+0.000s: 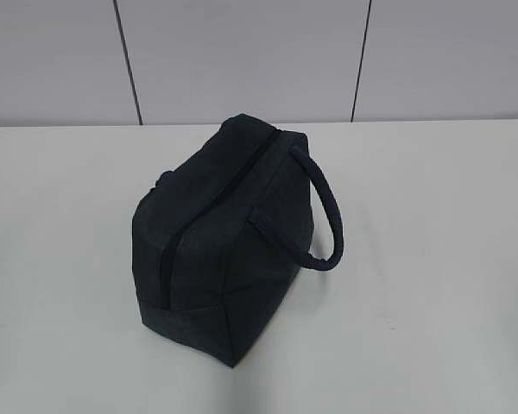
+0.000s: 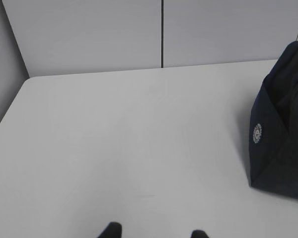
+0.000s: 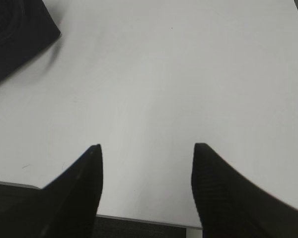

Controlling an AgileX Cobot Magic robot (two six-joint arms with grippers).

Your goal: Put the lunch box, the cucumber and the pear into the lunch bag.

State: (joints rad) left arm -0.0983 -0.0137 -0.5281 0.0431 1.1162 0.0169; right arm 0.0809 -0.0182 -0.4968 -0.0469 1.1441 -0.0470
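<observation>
Two grippers, both partly open, grasping nothing: right gripper [image 3: 146,158] low over bare table [image 3: 188,74], left gripper [image 2: 156,234] only fingertips visible. One lunch bag [image 1: 220,237] mid-table, zip [image 1: 209,216] apparently closed, one handle [image 1: 324,216] drooping right. Lunch box, cucumber, pear: zero visible. Judgement: you open zip first; pin bag with one claw, pull with other.

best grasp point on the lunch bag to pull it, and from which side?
The looped handle on the lunch bag. It arcs clear of the bag's right side, leaving a gap under it. Probably come with the right gripper, open and empty, from the right.
</observation>
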